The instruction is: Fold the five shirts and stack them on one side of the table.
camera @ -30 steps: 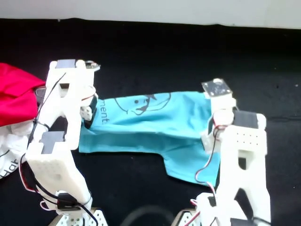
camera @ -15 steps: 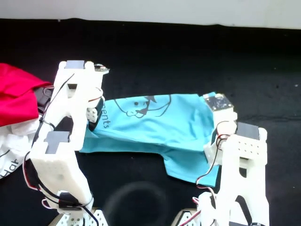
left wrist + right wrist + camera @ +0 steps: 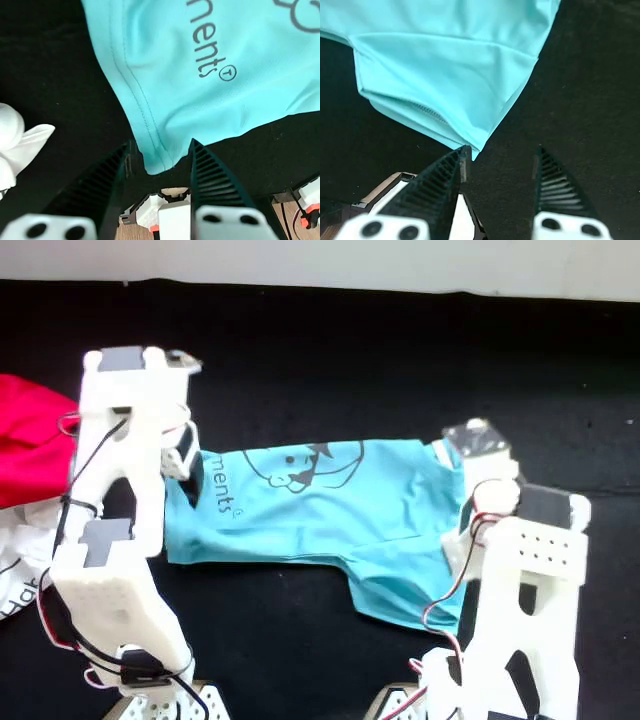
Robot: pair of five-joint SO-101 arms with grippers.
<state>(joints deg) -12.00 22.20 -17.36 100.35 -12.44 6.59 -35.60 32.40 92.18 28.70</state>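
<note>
Teal shirt (image 3: 330,510) with dark lettering (image 3: 210,50)

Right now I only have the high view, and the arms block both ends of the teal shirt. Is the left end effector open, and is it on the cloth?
Observer: The left end effector is open, with a hemmed corner of the teal shirt lying between its fingers.
Operator: And the right one?
Observer: The right end effector is open too. The shirt's corner ends beside one finger, and the gap is mostly over bare table.
Operator: Anything close to the left one?
Observer: A white cloth lies off to one side, apart from the teal shirt.
</note>
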